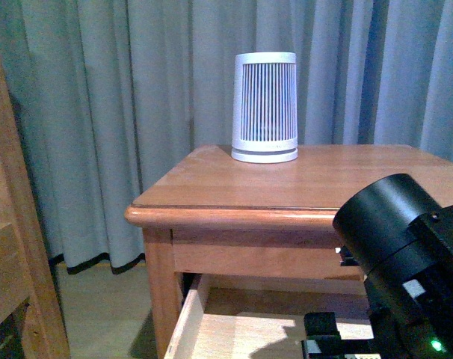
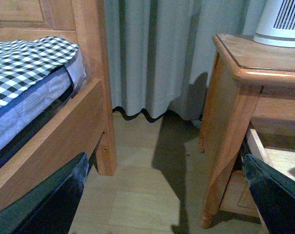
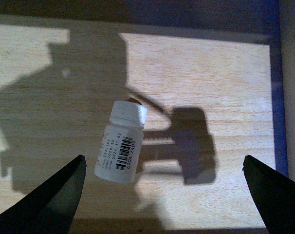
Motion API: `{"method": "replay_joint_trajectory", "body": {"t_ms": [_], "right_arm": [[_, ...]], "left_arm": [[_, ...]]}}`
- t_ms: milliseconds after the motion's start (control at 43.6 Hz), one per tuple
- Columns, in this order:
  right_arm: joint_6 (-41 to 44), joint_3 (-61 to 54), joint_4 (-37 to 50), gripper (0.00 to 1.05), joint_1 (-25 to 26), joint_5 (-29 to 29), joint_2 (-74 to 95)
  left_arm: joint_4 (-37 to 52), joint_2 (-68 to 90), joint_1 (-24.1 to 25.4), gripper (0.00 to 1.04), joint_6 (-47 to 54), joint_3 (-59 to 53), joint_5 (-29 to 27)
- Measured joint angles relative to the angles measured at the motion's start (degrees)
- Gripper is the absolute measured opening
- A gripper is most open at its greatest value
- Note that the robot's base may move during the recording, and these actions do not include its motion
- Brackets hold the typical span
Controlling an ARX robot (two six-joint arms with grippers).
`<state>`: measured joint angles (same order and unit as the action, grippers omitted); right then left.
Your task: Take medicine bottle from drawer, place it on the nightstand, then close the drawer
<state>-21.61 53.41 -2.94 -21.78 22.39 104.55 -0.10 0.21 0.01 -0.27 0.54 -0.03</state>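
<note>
Medicine bottle (image 3: 120,146) sits on the drawer (image 3: 211,73) floor, clear of its walls; your right gripper (image 3: 163,168) hangs over it, jaws wide, empty.

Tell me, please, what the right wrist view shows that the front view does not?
Only the right wrist view shows the medicine bottle, on the floor of the drawer between the fingers of the open right claw. Only the front view shows the nightstand top, the white ribbed cylinder on it and the curtain. Both show the open drawer's pale wood inside.
</note>
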Motion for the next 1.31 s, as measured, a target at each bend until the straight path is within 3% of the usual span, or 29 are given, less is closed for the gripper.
{"method": "replay_joint_trajectory", "body": {"t_ms": [298,871,1306], "right_arm": [[-1.1,2.3,-0.6,0.98,-0.6,3.1,5.2],[-3.3,8.5,-2.5,0.98,-2.5,3.5,12.5],[-4.5,8.9,-3.7,0.4,-3.1,3.5,13.3]], "left_arm": [[0.0,0.0,0.0,0.98,0.0,0.0,0.0],[0.0,0.0,0.0,0.98,0.0,0.0,0.0],[0.0,0.0,0.0,0.98,0.0,0.0,0.0]]}}
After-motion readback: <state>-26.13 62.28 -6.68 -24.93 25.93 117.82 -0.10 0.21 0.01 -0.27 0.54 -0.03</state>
